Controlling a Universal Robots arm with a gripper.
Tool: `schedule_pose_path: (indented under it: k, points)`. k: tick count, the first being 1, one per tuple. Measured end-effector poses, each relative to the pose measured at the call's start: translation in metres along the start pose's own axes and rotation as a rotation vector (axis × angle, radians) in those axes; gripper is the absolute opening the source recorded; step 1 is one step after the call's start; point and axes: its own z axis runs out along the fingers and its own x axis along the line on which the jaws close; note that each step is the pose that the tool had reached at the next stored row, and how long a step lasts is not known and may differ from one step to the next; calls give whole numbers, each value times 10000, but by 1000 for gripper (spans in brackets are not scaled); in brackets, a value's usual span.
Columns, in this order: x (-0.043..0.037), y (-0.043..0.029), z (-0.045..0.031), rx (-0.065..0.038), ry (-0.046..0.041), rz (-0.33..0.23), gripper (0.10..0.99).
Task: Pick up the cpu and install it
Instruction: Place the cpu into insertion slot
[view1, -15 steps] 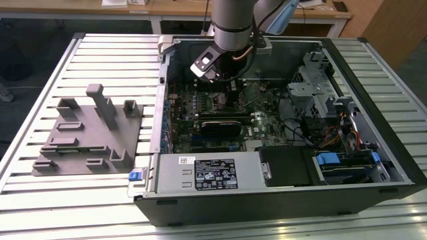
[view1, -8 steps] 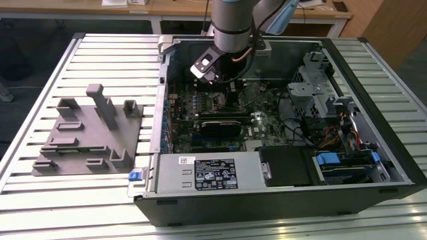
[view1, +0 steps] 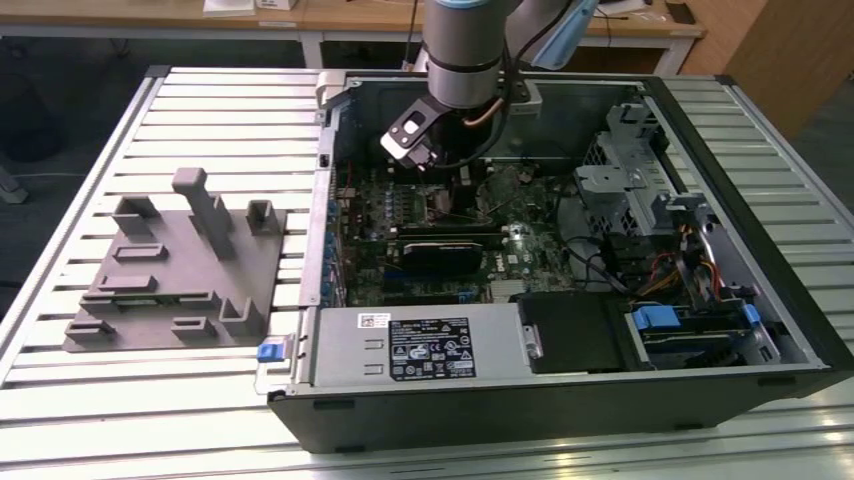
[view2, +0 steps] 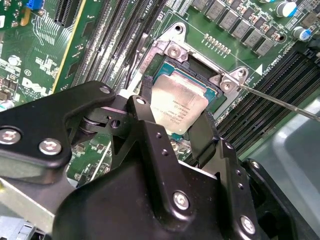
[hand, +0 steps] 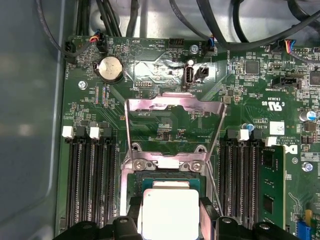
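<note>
The cpu (view2: 181, 106) (hand: 169, 212), a thin square chip with a pale silver top, sits low over the open socket (view2: 172, 50) on the green motherboard. In both wrist views my gripper (view2: 177, 107) (hand: 170, 220) has one black finger (view2: 146, 92) against each of two opposite edges of the chip, shut on it. The socket's metal load plate (hand: 172, 107) stands swung up, and its thin lever (view2: 280, 102) sticks out to the side. In the exterior view the gripper (view1: 438, 180) reaches down into the open computer case (view1: 561, 400), near the board's back half.
A big grey plastic fixture (view1: 174, 260) with upright tabs lies on the slatted table, at the exterior view's left of the case. Inside the case are a black ribbed module (view1: 447, 250), the power supply (view1: 427, 345), a drive cage (view1: 634, 160), cables and memory slots (hand: 92, 185).
</note>
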Motion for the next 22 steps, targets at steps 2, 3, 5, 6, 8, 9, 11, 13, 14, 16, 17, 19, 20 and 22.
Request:
schedule_pose_path:
  k: [2, 3, 5, 6, 8, 9, 11, 13, 14, 16, 17, 19, 20, 22]
  points:
    - [2, 0, 10, 0, 0, 0, 537]
    - [3, -1, 15, -1, 0, 1, 537]
    - [6, -1, 25, -1, 0, 2, 537]
    - [7, -1, 29, -1, 0, 2, 537]
    - [10, -1, 37, -1, 0, 3, 537]
    - [11, -1, 41, 0, 0, 3, 537]
    - [12, -1, 43, 2, -3, 3, 537]
    - [12, -1, 43, 1, -3, 4, 537]
    - [12, -1, 44, 1, -1, 4, 537]
    - [12, 0, 44, 0, 0, 4, 537]
    - [12, 0, 44, 0, -1, 3, 537]
    - [13, 0, 45, -1, 1, 4, 537]
    - [13, 0, 45, -1, 2, 4, 549]
    - [13, 0, 46, -1, 1, 4, 612]
